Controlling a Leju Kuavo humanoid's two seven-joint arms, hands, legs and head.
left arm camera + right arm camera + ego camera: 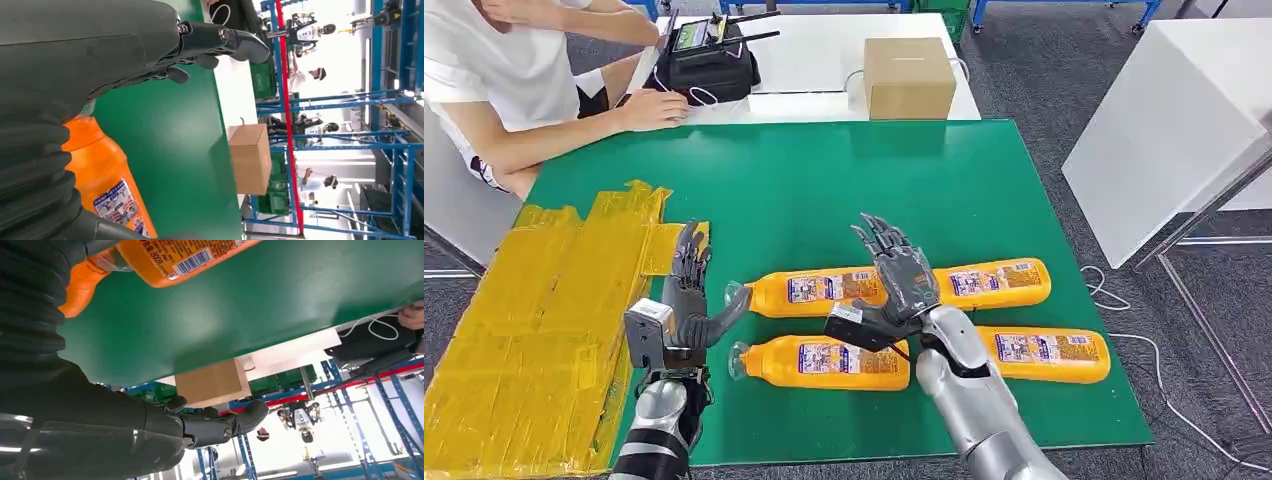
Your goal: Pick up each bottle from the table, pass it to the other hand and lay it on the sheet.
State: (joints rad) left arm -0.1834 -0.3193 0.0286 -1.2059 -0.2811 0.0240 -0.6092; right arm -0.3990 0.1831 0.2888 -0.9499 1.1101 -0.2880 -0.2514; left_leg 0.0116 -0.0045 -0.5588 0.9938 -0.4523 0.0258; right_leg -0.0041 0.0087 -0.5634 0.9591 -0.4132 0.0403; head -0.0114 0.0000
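Four orange bottles lie on their sides on the green table (984,180). The far left bottle (814,290) and the far right bottle (994,283) lie in one row, and the near left bottle (824,362) and the near right bottle (1049,353) lie in a row closer to the robot. The clear caps of the two left bottles point toward the yellow sheet (534,330), which covers the left part of the table. No bottle is on the sheet yet. The left hand (689,300) is up above the table at the edge of the sheet, just beside those caps, with its fingers (690,250) straight and apart, and it holds nothing. The right hand (902,275) is up over the middle of the bottles, with its fingers spread wide and nothing in it. A person (514,80) sits at the far left corner. A brown box (909,77) and a black bag (709,65) sit on the white table behind.
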